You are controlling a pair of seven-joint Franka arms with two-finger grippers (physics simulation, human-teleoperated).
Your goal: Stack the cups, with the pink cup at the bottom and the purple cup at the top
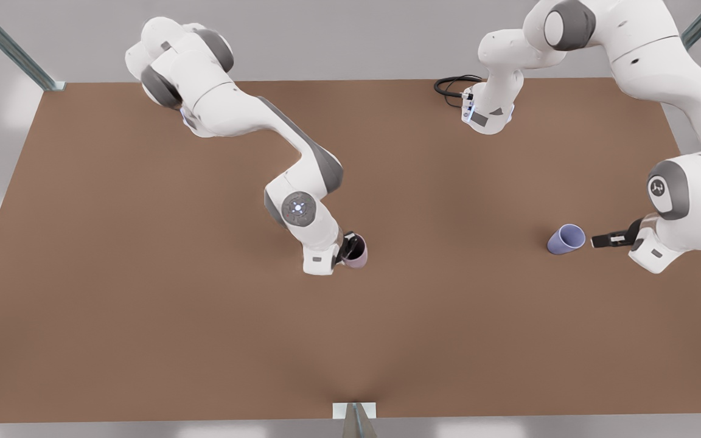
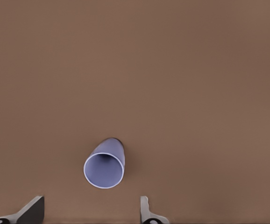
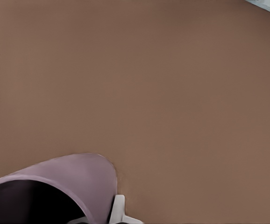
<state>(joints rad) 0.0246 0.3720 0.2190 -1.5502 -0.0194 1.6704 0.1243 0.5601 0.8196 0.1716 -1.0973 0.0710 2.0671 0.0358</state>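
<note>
Near the front view's centre, the right gripper (image 1: 350, 244) pinches the pink cup (image 1: 356, 252) by its wall. At right, the left gripper (image 1: 607, 239), jaws spread, sits just beside the purple cup (image 1: 566, 239) on the table (image 1: 143, 274).

The pink cup (image 1: 356, 250) stands well apart from the purple cup (image 1: 566, 239), toward the front view's left.

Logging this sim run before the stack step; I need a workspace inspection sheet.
Surface: brown table, flat.
Job's things: pink cup mid-table, upright; purple cup apart from it, toward the front view's right, not stacked.
Clutter: nothing seen.
Grippers: right gripper at the pink cup's rim, one finger inside; left gripper open, beside the purple cup, not touching.
Cables: black cable at the far edge.
Surroundings: metal frame posts, grey walls.
</note>
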